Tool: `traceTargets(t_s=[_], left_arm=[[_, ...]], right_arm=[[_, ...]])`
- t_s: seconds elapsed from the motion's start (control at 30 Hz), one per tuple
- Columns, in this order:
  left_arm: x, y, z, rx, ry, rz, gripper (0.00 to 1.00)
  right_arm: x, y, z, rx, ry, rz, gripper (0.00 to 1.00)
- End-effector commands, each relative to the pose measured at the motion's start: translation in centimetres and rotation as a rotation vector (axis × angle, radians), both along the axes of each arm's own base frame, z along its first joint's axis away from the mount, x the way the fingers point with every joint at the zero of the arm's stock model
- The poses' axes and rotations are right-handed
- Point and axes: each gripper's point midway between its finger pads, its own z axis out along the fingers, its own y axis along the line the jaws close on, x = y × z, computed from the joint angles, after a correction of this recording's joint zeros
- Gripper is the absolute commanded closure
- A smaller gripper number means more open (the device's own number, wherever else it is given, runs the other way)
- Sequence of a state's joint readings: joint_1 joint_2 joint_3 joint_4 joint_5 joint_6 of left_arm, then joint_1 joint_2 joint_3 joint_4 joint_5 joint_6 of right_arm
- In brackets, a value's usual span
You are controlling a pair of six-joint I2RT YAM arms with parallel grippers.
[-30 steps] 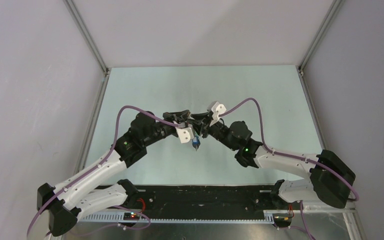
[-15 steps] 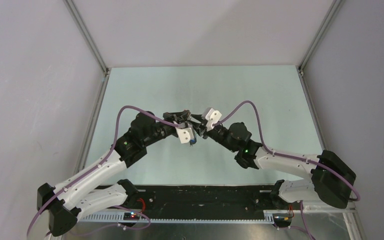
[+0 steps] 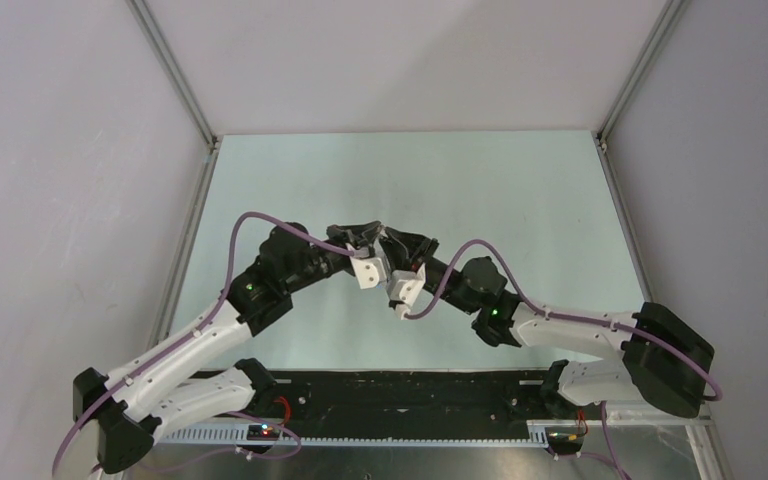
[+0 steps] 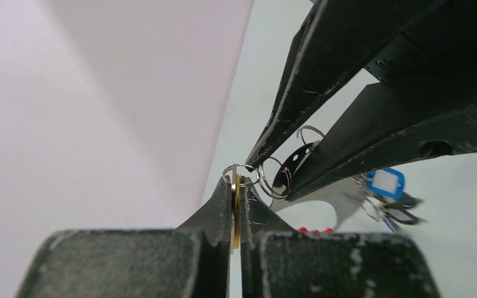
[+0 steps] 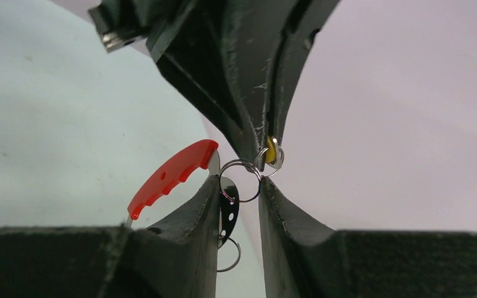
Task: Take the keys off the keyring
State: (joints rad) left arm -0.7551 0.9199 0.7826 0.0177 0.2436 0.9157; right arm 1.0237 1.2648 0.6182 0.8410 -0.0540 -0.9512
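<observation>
Both grippers meet tip to tip above the table's middle. My left gripper (image 3: 377,243) (image 4: 238,186) is shut on a yellow-headed key (image 4: 237,214), which also shows in the right wrist view (image 5: 272,151). A small silver ring links it to the keyring. My right gripper (image 3: 393,248) (image 5: 240,186) is nearly shut, its fingers touching both sides of a split ring (image 5: 241,180). A black perforated tag (image 5: 228,211) lies against one finger. The keyring's red crescent (image 5: 171,175) sticks out beside it. A blue-headed key (image 4: 385,183) hangs behind.
The pale green table (image 3: 520,190) is boxed in by grey walls and aluminium rails (image 3: 175,75). A black strip (image 3: 410,392) runs along the near edge between the arm bases. Purple cables (image 3: 260,218) loop over both arms.
My right gripper has rolled over, its white camera block swinging from the far side to the near side, and shifted slightly left. The hanging blue key is now hidden from above. My left arm barely moved.
</observation>
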Motion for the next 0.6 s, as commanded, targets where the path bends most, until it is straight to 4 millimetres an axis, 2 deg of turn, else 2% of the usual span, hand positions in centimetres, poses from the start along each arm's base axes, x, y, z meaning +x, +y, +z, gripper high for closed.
traceTargets(t_s=[0.0,0.1,0.17,0.23,0.27,0.33,0.37,0.43,0.47,0.57], left_arm=[[0.4,0.0,3.7,-0.079,-0.063,0.013,1.00],[0.4,0.0,3.7,-0.081,-0.062,0.015,1.00],[0.4,0.0,3.7,-0.082,-0.059,0.015,1.00],[0.4,-0.1,3.7,-0.085,-0.053,0.015,1.00],[0.4,-0.1,3.7,-0.087,-0.053,0.015,1.00],[0.4,0.0,3.9,-0.090,-0.054,0.016,1.00],[0.4,0.0,3.9,-0.090,-0.055,0.017,1.00],[0.4,0.0,3.9,-0.090,-0.055,0.018,1.00],[0.4,0.0,3.9,-0.089,-0.056,0.019,1.00],[0.3,0.0,3.8,-0.089,-0.055,0.015,1.00]], right_arm=[[-2.8,0.8,2.1,-0.027,-0.264,0.082,0.85],[-2.9,0.7,1.8,-0.026,-0.251,0.084,0.86],[-3.0,0.7,1.7,-0.026,-0.249,0.091,0.83],[-2.8,0.6,1.8,-0.013,-0.238,0.078,0.58],[-2.6,0.7,1.7,0.017,-0.195,0.073,0.40],[-2.0,-0.1,3.0,0.134,-0.117,0.034,0.29],[-1.7,-0.9,3.8,0.179,-0.090,0.010,0.27],[-1.7,-1.4,4.0,0.246,0.032,0.027,0.24],[-1.8,-1.2,3.4,0.262,0.126,0.047,0.24],[-1.8,-2.1,3.9,0.366,0.311,0.057,0.26]])
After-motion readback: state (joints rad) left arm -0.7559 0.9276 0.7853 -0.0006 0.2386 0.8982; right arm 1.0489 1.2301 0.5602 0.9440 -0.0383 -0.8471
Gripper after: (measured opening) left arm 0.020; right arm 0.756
